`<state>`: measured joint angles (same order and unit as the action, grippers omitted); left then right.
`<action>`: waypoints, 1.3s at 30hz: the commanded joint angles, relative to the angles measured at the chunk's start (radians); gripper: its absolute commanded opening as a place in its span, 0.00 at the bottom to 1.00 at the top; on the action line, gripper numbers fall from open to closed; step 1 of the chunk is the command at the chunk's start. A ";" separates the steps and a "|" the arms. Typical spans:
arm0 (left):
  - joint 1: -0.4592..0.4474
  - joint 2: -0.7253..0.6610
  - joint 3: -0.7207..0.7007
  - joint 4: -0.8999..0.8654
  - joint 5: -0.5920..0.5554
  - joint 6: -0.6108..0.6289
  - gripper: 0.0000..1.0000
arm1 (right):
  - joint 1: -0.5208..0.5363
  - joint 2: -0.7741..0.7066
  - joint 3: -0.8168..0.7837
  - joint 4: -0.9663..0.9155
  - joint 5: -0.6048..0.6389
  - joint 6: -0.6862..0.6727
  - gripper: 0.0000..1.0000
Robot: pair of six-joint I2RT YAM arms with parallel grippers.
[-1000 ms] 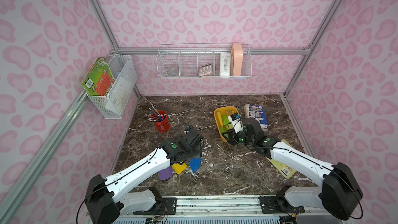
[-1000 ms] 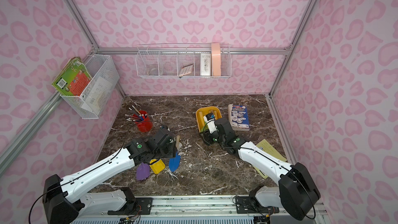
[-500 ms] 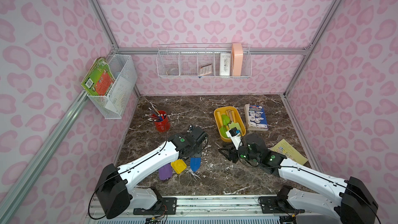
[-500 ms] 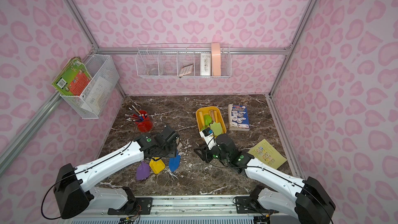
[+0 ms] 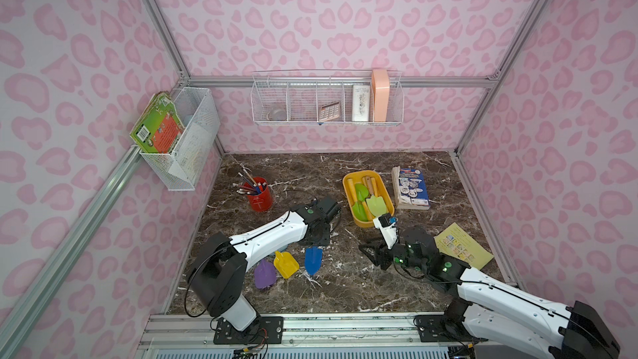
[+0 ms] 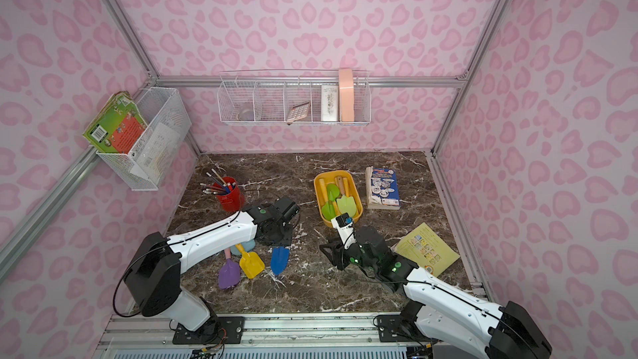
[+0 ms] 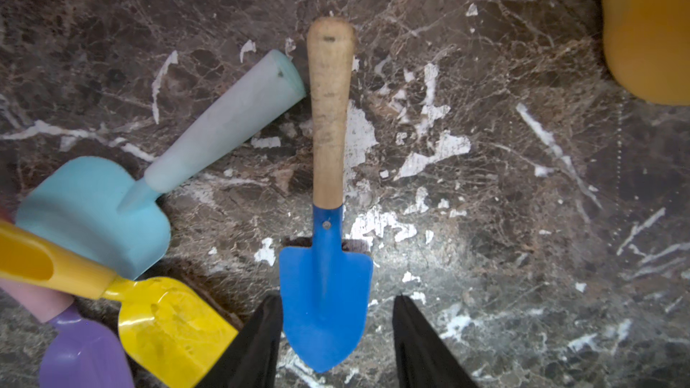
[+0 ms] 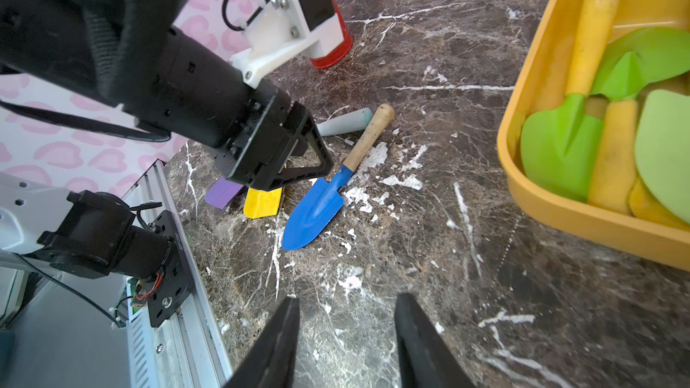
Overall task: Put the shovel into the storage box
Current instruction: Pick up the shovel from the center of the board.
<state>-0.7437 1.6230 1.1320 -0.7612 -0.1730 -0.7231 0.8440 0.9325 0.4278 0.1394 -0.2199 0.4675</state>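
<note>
Lying flat on the dark marble table (image 7: 504,188), the blue shovel (image 7: 328,195) has its blade between the fingers of the left gripper (image 7: 338,298) and its wooden handle pointing straight away from them. Those fingers (image 7: 257,345) stand apart. One edge of the blade appears right against one finger, while a strip of bare table separates it from the other; whether either touches the metal I cannot tell. In a top view the shovel lies well apart from the storage box (image 5: 348,184), which holds green-bladed shovels (image 5: 360,195), and just beside a yellow scoop (image 5: 286,264), a purple scoop (image 5: 265,274) and a pale blue scoop (image 7: 93,214). The right gripper (image 8: 347,300) hovers near the box, its fingers spread over bare marble with nothing between them.
</note>
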 commanded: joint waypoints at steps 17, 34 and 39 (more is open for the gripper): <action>0.052 0.116 -0.033 0.101 0.023 0.010 0.49 | 0.001 0.032 -0.012 0.081 0.013 0.031 0.44; 0.084 0.163 -0.037 0.143 0.056 0.014 0.42 | 0.002 0.048 -0.018 0.097 0.011 0.038 0.43; 0.084 0.160 -0.040 0.146 0.070 0.010 0.35 | 0.003 0.052 -0.024 0.099 0.019 0.037 0.43</action>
<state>-0.6594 1.7824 1.0916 -0.6144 -0.1169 -0.7197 0.8448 0.9825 0.4099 0.2100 -0.2108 0.5014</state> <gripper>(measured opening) 0.353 0.435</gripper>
